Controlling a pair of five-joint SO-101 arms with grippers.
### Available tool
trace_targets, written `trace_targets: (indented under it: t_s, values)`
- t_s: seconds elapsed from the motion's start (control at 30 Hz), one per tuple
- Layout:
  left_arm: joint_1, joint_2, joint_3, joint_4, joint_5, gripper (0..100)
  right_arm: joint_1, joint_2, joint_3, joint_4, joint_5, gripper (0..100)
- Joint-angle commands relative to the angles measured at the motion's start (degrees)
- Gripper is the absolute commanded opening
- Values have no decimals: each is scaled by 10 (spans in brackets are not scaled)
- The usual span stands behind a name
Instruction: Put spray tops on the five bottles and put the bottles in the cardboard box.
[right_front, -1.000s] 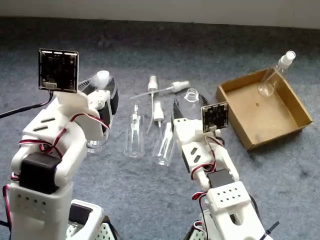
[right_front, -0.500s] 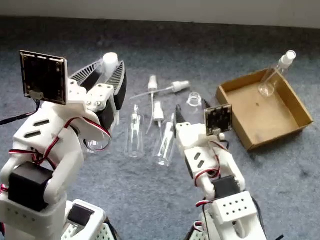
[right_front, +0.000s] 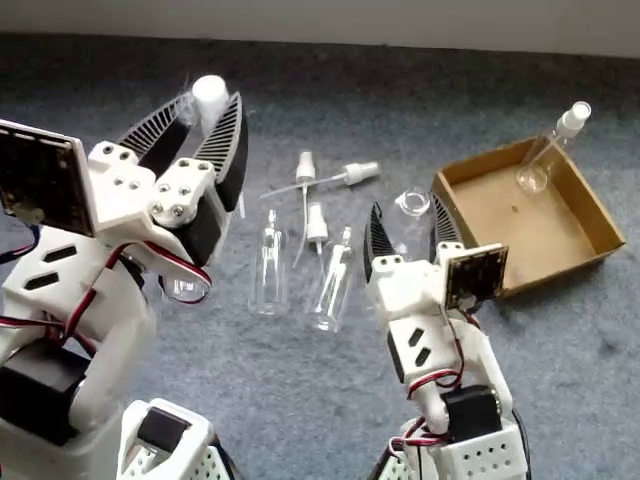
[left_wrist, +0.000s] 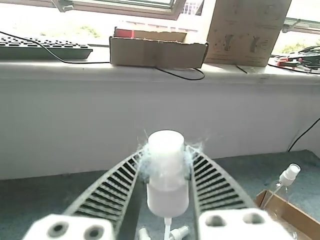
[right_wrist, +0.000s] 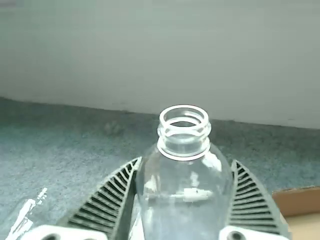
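Observation:
My left gripper (right_front: 203, 120) is raised over the carpet's left side, shut on a white spray top (right_front: 209, 92) whose cap pokes out past the fingertips; the left wrist view has that spray top (left_wrist: 166, 172) between the ribbed fingers. My right gripper (right_front: 405, 232) is shut on a clear open-necked bottle (right_front: 411, 208), held just left of the cardboard box (right_front: 560, 255); the right wrist view shows the bottle (right_wrist: 184, 160) upright, mouth uncapped. One capped bottle (right_front: 550, 152) leans in the box's far corner. Two clear bottles (right_front: 268, 262) (right_front: 331, 282) lie on the carpet between the arms.
Loose spray tops with dip tubes (right_front: 318, 180) lie on the grey carpet behind the two lying bottles. A white wall (left_wrist: 100, 115) rises behind the carpet. Open carpet lies in front of the box on the right.
The left gripper has lifted higher with the spray top. The right gripper has risen and shifted right toward the box, carrying the open bottle with it.

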Motion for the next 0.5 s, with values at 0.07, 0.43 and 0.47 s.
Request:
trace_targets:
  t_s: [0.07,0.43,0.47]
  values:
    - [64,-8,21,-51,6,5,0,-73,26,0,0,210]
    - [90,-28,77,-118,7,5,-62,-87,120,-18,0,209]
    - [90,-37,81,-119,7,5,-84,-87,132,-43,0,209]
